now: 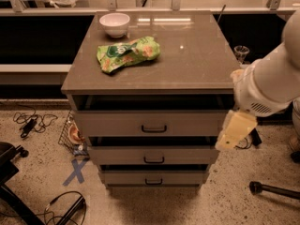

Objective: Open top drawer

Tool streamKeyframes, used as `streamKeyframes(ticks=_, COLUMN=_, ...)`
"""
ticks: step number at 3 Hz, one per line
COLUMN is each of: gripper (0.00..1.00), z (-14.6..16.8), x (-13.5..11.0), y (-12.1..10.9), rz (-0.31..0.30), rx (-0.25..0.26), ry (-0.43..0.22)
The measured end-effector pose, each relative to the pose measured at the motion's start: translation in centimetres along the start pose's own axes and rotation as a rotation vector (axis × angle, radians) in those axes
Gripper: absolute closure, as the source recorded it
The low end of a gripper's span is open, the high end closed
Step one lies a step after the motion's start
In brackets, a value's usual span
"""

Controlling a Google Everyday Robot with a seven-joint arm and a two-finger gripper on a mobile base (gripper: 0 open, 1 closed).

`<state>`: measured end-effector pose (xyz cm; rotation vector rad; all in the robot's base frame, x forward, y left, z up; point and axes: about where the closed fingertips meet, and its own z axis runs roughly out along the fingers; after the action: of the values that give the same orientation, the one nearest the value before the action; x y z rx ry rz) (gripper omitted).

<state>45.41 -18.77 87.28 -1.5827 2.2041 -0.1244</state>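
The top drawer (150, 123) is the widest of three grey-brown drawers in the cabinet at the centre, with a small dark bar handle (153, 129). Its front stands a little forward of the cabinet, with a dark gap under the countertop (197, 55). My white arm (269, 83) comes in from the right. Its pale yellow gripper end (236, 130) hangs at the drawer front's right end, well to the right of the handle. It holds nothing that I can see.
A white bowl (115, 23) and a green snack bag (127, 54) lie on the countertop. The two narrower drawers (152, 156) sit below. Cables (30, 122), a blue tape cross (75, 171), a wire basket (70, 135) and a black stand leg (276, 190) are on the floor.
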Motion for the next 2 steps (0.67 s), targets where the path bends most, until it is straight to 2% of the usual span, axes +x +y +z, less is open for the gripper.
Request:
streamKeyframes(ticks=1, gripper=0.00, z=4.9, x=-0.5, y=-0.6, rz=-0.006, rx=0.058, ry=-0.021)
streamKeyframes(ticks=2, gripper=0.00, z=8.4, x=-2.0, y=-3.5, rz=-0.015, rx=0.157, ry=-0.074)
